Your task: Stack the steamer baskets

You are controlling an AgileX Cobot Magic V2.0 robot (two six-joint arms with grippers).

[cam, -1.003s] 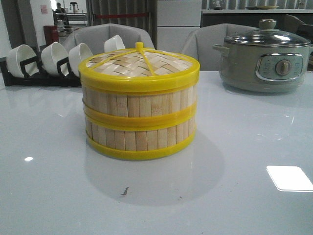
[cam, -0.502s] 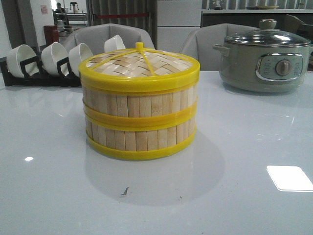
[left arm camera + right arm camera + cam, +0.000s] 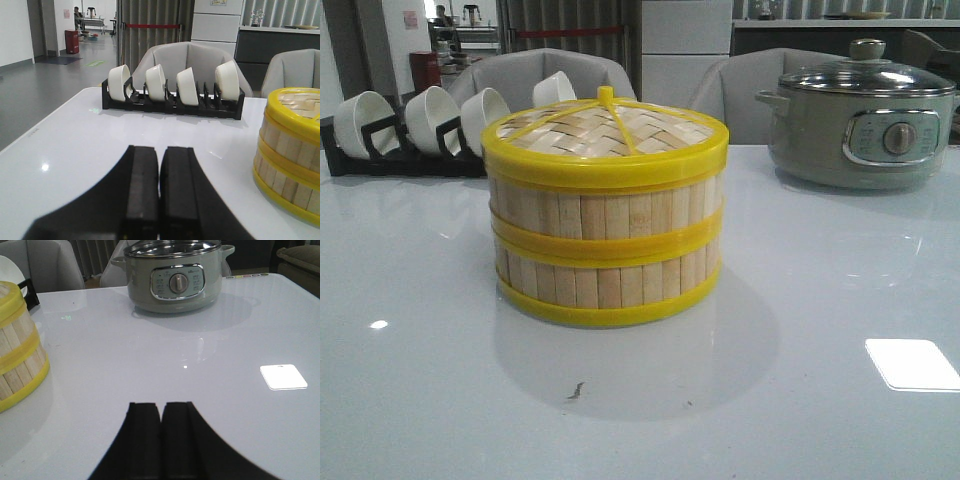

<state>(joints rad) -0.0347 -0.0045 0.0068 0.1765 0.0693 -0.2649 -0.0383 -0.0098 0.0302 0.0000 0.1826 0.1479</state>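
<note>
Two steamer baskets stand one on the other in the middle of the white table: the upper basket [image 3: 605, 208] rests squarely on the lower basket [image 3: 608, 280], and the woven yellow-rimmed lid [image 3: 605, 130] covers the top. Part of the stack [image 3: 290, 150] shows in the left wrist view and its edge [image 3: 17, 360] in the right wrist view. My left gripper [image 3: 159, 150] is shut and empty, low over the table to the left of the stack. My right gripper [image 3: 161, 406] is shut and empty, to the right of the stack. Neither gripper appears in the front view.
A black rack with white bowls [image 3: 410, 125] stands at the back left, also the rack [image 3: 172, 95] ahead of my left gripper. A grey electric pot with a glass lid [image 3: 860, 115] sits at the back right. Grey chairs stand behind the table.
</note>
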